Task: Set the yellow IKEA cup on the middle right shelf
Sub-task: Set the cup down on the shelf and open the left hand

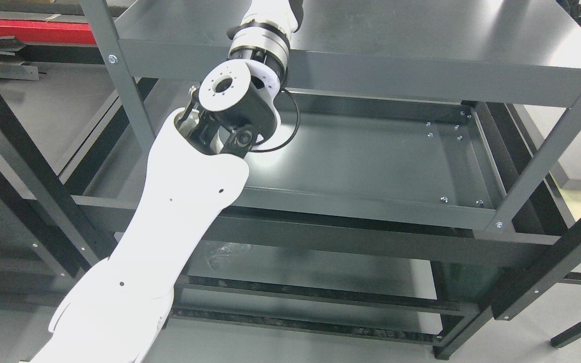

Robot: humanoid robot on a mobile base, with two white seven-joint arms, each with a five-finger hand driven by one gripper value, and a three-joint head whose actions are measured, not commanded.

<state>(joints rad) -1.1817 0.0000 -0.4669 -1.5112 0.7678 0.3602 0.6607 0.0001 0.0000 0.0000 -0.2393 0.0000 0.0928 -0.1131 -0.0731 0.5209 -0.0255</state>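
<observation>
Cup, yellow or otherwise, appears nowhere in the head view, so its place cannot be told; if the robot has it, it lies beyond the top edge of the picture. The left arm point(169, 222) comes up from the lower left, bends at its black wrist joint point(242, 113) and runs out of view over the top shelf point(421, 45), taking the hand with it. Whether the fingers are spread or closed, or carry anything, cannot be told. The right arm does not show.

The arm probably reaches high to lift or clear something above the rack, since the forearm crosses the top shelf's front lip. Below it the middle shelf point(371, 161) lies bare, a shallow tray with a raised front rim point(361, 206) and a right upright post point(547, 156) slanting along its far corner. Its right half offers broad open room for setting a cup down, but the entry gap between the top shelf's lip and the tray's rim looks narrow, and the post bounds it on the right. A lower shelf point(321, 272) shows beneath.
</observation>
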